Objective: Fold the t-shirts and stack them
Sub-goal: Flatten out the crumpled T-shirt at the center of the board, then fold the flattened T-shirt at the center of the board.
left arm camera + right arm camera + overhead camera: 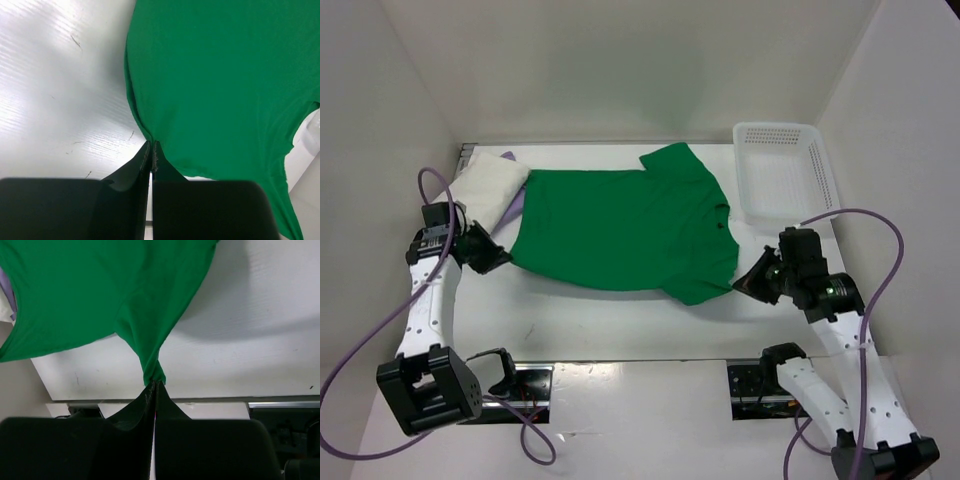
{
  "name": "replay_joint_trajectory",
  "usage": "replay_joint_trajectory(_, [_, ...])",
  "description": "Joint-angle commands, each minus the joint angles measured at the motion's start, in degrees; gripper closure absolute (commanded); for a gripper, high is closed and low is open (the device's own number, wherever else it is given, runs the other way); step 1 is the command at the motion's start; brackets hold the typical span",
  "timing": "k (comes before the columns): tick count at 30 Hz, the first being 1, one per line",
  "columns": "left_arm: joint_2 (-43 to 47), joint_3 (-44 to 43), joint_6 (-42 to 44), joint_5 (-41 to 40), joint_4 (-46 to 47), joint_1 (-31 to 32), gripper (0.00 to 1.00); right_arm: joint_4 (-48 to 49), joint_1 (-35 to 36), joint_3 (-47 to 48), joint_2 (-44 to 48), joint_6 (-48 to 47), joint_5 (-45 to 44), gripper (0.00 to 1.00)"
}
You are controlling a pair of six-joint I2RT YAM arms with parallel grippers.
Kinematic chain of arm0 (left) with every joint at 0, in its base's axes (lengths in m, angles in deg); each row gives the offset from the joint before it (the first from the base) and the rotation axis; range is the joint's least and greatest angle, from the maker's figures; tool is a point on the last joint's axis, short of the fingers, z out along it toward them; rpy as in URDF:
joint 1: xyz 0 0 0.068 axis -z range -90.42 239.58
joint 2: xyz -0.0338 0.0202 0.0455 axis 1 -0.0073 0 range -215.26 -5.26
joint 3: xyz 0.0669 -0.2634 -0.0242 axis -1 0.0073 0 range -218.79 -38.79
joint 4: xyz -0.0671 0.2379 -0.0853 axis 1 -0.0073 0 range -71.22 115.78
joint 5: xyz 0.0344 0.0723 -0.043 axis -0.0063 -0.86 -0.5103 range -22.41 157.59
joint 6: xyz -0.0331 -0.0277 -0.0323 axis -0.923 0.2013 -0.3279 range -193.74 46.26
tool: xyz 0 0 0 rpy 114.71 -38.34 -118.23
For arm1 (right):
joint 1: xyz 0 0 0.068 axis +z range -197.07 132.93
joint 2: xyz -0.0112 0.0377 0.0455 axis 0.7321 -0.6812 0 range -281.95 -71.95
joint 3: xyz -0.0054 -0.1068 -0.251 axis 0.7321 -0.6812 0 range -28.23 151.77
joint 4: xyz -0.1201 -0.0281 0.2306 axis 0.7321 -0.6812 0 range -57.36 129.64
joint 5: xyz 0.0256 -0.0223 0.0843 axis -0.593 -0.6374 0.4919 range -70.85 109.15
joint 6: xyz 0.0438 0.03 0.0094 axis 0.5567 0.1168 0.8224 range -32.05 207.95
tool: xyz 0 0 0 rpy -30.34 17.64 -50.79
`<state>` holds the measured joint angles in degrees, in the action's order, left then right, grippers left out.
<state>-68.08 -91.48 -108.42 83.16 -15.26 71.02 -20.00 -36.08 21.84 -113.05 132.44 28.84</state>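
My left gripper (151, 146) is clenched on an edge of the green t-shirt (620, 225), and my right gripper (156, 383) is pinched shut on a bunched bit of its opposite side. The cloth is spread between my fingers over the table (620, 330). Just beyond my left gripper lies the white t-shirt (488, 188), with the lavender t-shirt (518, 205) peeking out beneath it.
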Motion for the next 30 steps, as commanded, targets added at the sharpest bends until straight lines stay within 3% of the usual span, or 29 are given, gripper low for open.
replay_joint_trajectory(1, [-3.1,-0.1,0.1,2.4,2.2,-0.2,0.97,0.0,-2.0,0.4,-3.8,-0.7,1.1,1.0])
replay_joint_trajectory(3, [-4.8,-0.8,0.1,1.7,3.8,-0.2,0.97,4.1,-5.7,0.9,-7.8,-3.3,1.1,1.0])
replay_joint_trajectory(17, [-24.0,-3.8,-1.2,-0.5,14.6,-0.2,0.97,26.1,-5.7,7.5,-33.2,-3.3,-6.3,1.0])
replay_joint_trajectory(30, [-30.5,-6.7,-2.9,-1.1,18.3,-0.2,0.97,30.5,-5.7,29.1,-56.2,-6.3,-10.8,1.0])
